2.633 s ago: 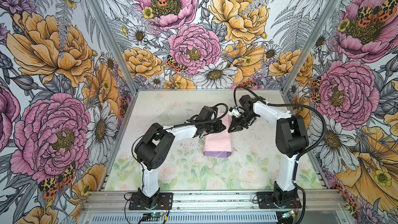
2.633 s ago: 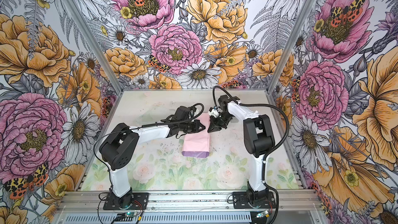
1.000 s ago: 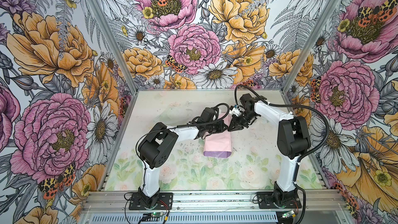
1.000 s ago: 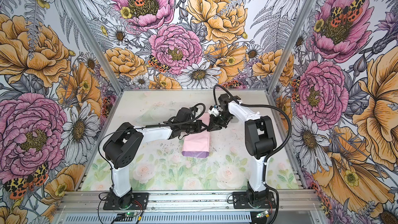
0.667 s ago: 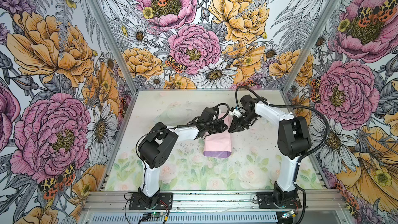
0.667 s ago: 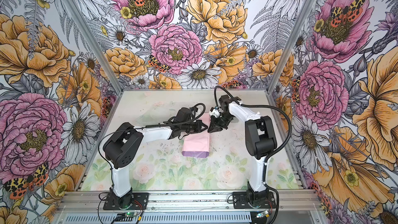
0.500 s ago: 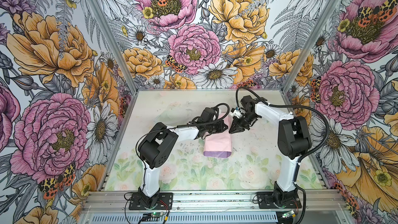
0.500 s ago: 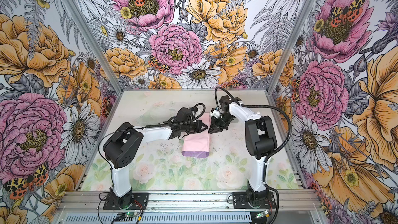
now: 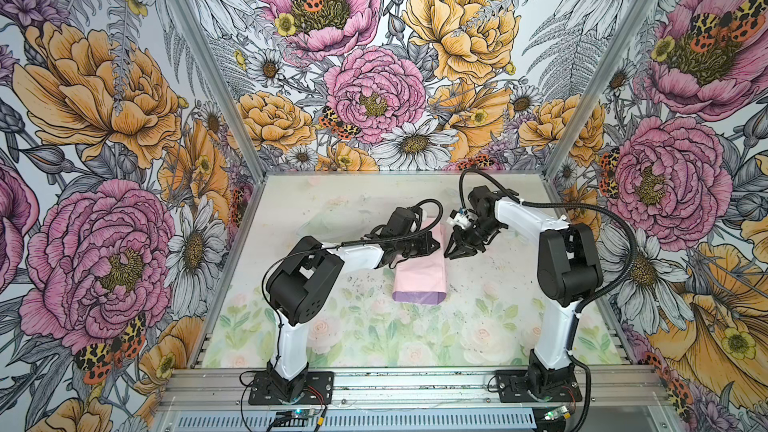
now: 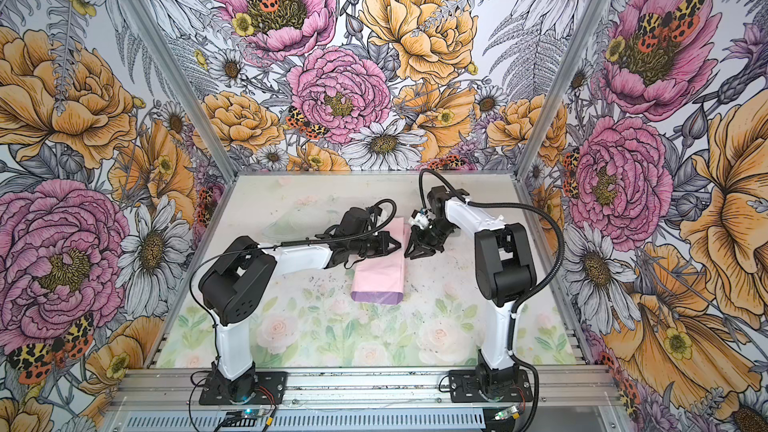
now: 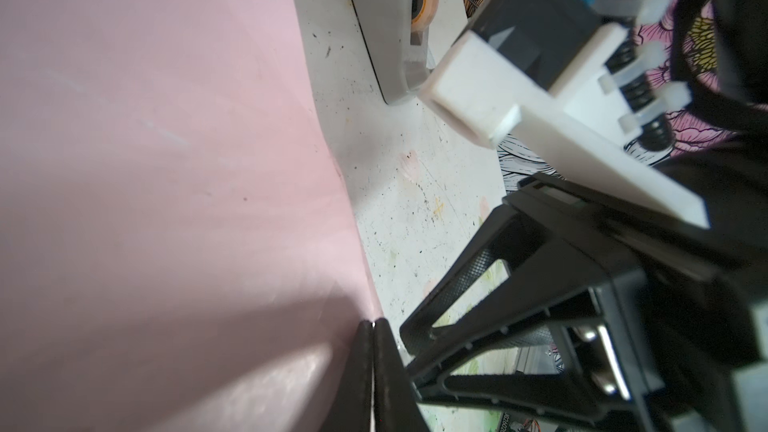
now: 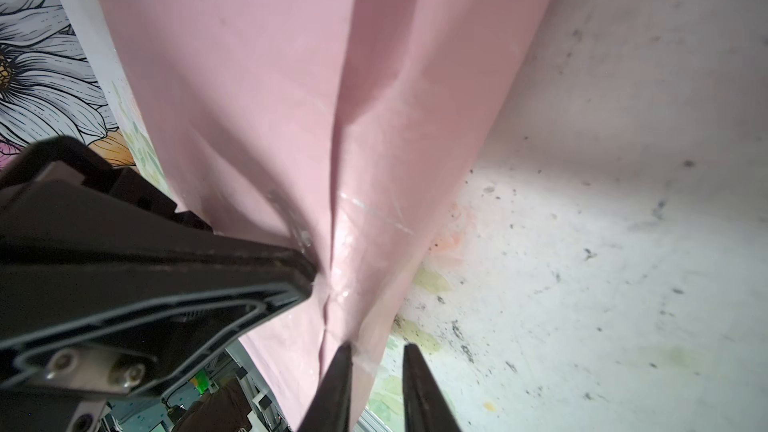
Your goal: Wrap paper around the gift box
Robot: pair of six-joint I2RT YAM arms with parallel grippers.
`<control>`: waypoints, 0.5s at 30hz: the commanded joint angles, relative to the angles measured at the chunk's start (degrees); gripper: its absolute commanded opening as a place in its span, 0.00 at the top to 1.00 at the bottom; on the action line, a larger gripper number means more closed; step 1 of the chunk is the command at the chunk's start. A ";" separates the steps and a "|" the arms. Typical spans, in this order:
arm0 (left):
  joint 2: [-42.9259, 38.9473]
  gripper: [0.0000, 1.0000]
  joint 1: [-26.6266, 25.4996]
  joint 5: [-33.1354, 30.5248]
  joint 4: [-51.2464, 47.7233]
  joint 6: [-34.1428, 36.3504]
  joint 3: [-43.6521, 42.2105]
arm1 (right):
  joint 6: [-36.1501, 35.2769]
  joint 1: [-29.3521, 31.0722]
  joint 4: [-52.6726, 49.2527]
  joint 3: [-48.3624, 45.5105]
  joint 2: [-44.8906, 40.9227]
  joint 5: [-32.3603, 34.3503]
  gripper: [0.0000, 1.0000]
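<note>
Paper (image 9: 419, 280): lay mid-table, folded over the hidden gift box, with its long axis running front to back.
Left gripper (image 9: 436, 244): pressed together, tips on the paper's far part.
Right gripper (image 9: 452, 254): slightly spread, just right of the paper's far right edge, one finger touching it.
Change: almost nothing had shifted from a second earlier.
</note>
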 commanded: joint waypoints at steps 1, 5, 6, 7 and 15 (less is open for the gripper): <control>0.66 0.93 -0.15 -2.78 -5.11 0.85 -0.83 | 0.46 -0.67 1.40 -1.12 -1.08 1.55 0.76; 0.67 0.93 -0.10 -2.70 -5.21 0.90 -0.80 | 1.11 -1.17 3.18 -2.83 -1.37 1.72 0.76; 0.64 0.93 -0.15 -2.71 -5.22 0.90 -0.80 | 1.29 -1.33 3.50 -3.19 -1.46 1.83 0.76; 0.79 0.93 -0.14 -2.63 -5.29 0.90 -0.74 | 1.48 -1.43 3.67 -3.36 -1.59 2.10 0.76; 0.94 0.93 -0.24 -2.52 -5.54 1.07 -0.63 | 3.48 -4.27 3.90 -5.12 -9.77 6.72 0.77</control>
